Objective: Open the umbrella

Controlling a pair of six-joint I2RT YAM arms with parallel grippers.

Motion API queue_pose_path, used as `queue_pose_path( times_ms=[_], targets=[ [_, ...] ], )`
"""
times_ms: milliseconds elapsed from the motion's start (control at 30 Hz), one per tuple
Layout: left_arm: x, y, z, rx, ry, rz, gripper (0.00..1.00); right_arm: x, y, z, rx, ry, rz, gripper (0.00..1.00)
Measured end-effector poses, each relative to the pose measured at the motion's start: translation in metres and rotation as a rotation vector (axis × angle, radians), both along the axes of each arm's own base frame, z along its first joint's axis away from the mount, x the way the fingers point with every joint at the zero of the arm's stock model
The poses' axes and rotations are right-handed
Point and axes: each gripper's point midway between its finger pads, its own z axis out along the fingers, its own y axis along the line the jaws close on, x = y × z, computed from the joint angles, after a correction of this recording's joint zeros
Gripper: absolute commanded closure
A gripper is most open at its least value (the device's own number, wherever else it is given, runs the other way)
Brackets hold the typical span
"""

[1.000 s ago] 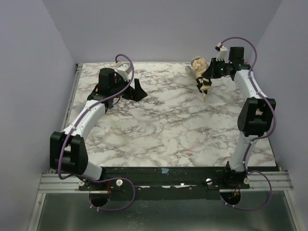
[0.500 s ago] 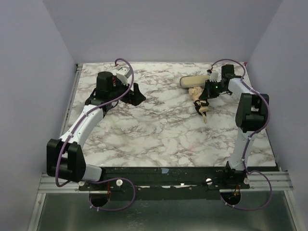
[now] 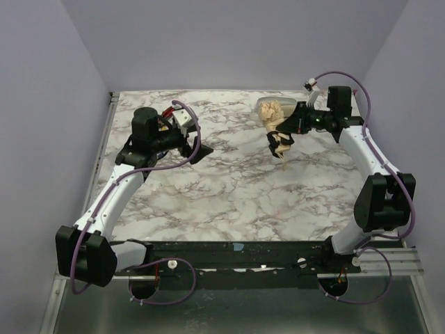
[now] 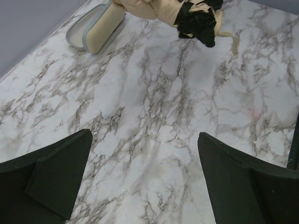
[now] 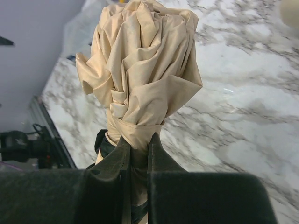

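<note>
The umbrella (image 5: 140, 70) is beige with black folds beneath (the black shows from my left wrist). The table (image 3: 229, 188) is white marble, veined grey. My fingers (image 4: 56, 177) are black; the walls (image 3: 229, 42) pale lilac.

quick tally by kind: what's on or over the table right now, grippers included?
umbrella: 1, fabric bunched up
beige oblong item with a pale rim: 1, lying on the table
grippers: 2; left gripper open and empty, right gripper shut on the umbrella
total: 4, plus a few things half hidden by the left gripper
</note>
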Motion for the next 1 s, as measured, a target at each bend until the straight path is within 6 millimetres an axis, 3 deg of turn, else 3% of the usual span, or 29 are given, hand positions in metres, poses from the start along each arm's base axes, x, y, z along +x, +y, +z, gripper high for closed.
queue_pose_path(
  times_ms=[167, 300, 400, 500, 633, 900, 1000],
  targets=[
    [-0.021, -0.030, 0.007, -0.082, 0.117, -0.041, 0.04, -0.003, 0.029, 0.030, 0.151, 0.028, -0.125, 1.00],
    [-0.042, -0.068, 0.010, -0.154, 0.247, -0.072, 0.07, 0.024, 0.025, 0.048, 0.242, 0.056, -0.323, 1.00],
    [-0.051, -0.095, 0.005, -0.187, 0.360, -0.091, 0.15, 0.040, 0.018, 0.059, 0.299, 0.080, -0.451, 1.00],
    [-0.041, -0.111, 0.001, -0.217, 0.462, -0.071, 0.21, 0.049, 0.018, 0.073, 0.338, 0.081, -0.525, 1.00],
    [-0.024, -0.125, -0.002, -0.253, 0.554, -0.039, 0.31, 0.049, 0.036, 0.090, 0.361, 0.063, -0.524, 1.00],
    [-0.012, -0.142, 0.012, -0.322, 0.584, -0.051, 0.37, 0.037, 0.067, 0.093, 0.363, 0.064, -0.476, 1.00],
    [-0.013, -0.143, 0.012, -0.325, 0.586, -0.051, 0.48, 0.037, 0.067, 0.095, 0.365, 0.060, -0.477, 1.00]
  ],
)
